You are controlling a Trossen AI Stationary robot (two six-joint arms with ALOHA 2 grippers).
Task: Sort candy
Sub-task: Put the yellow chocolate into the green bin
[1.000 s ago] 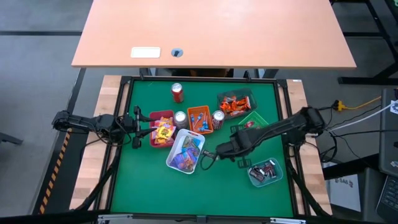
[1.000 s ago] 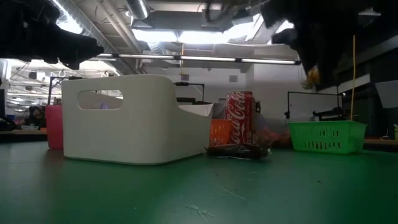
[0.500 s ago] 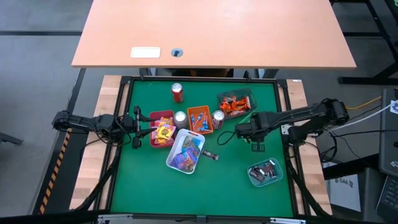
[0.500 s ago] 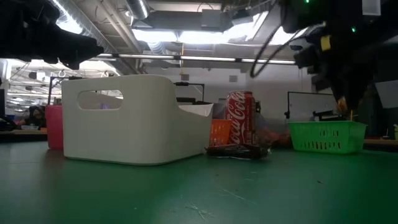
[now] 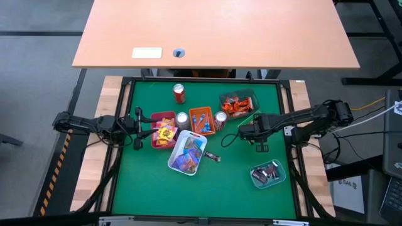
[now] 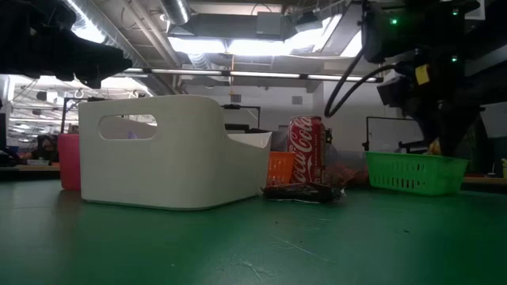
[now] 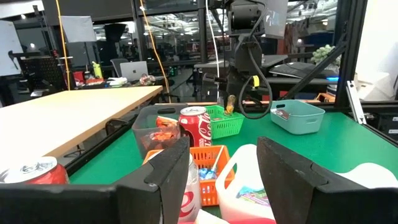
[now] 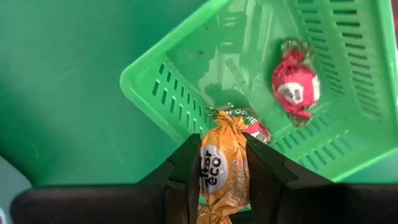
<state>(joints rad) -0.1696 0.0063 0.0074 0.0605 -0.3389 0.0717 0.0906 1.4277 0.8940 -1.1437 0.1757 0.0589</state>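
The right gripper (image 8: 224,163) hung over the near corner of the green basket (image 8: 186,112), on the right side of the table, and pinched an orange candy (image 8: 219,168). A red candy (image 8: 293,87) lay inside the basket. The left gripper (image 5: 139,130) waited at the left by the pink tray (image 5: 157,119), its fingers spread with nothing in them.
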